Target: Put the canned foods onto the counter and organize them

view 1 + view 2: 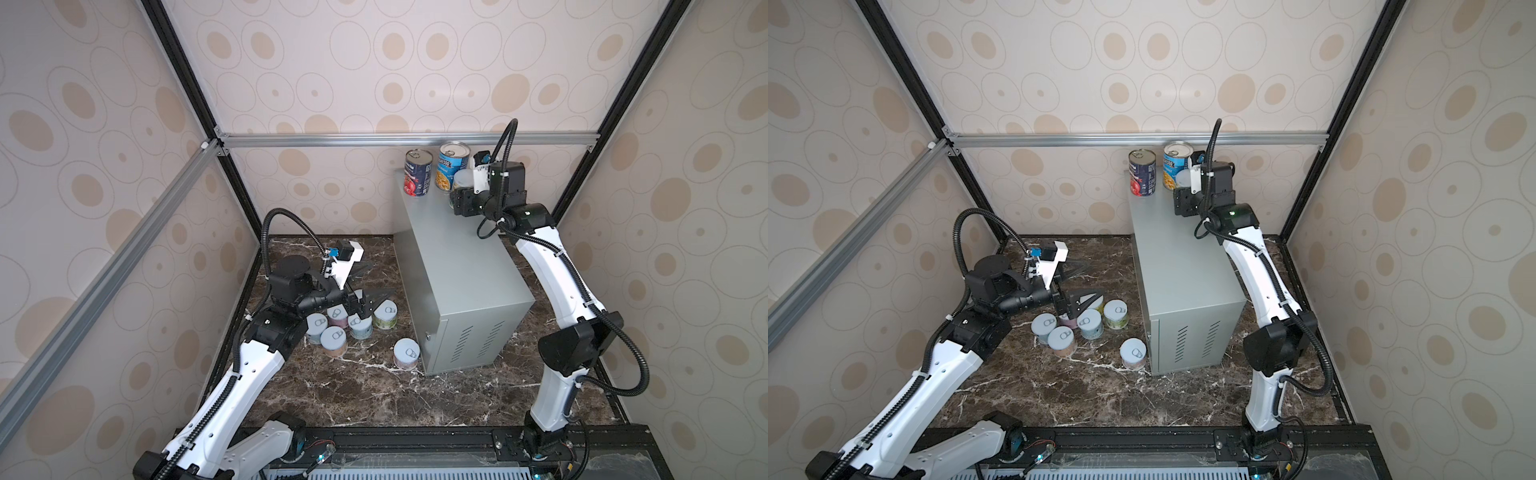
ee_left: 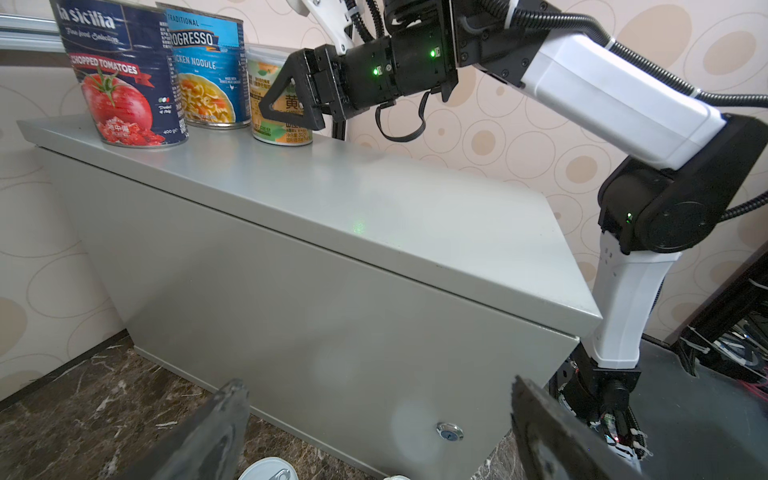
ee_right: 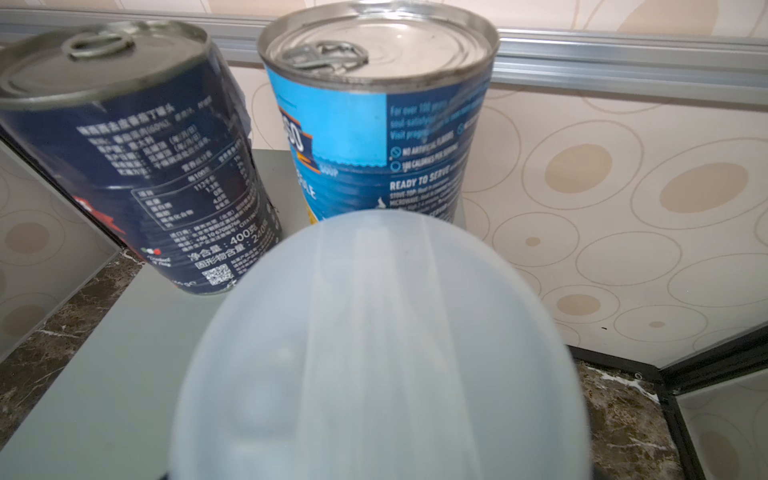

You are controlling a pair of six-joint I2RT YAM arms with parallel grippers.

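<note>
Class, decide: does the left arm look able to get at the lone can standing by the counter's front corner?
Probably yes. The left hand hangs open over the can cluster, and the lone can stands apart on bare marble close by, nothing between them.

3 cans stand in a row at the far end of the counter: the tomato can left, the soup can beside it, a short can right. On the marble surface left of the counter sits a cluster of cans; 1 lone can stands nearer, just beside the counter's front corner.
</note>
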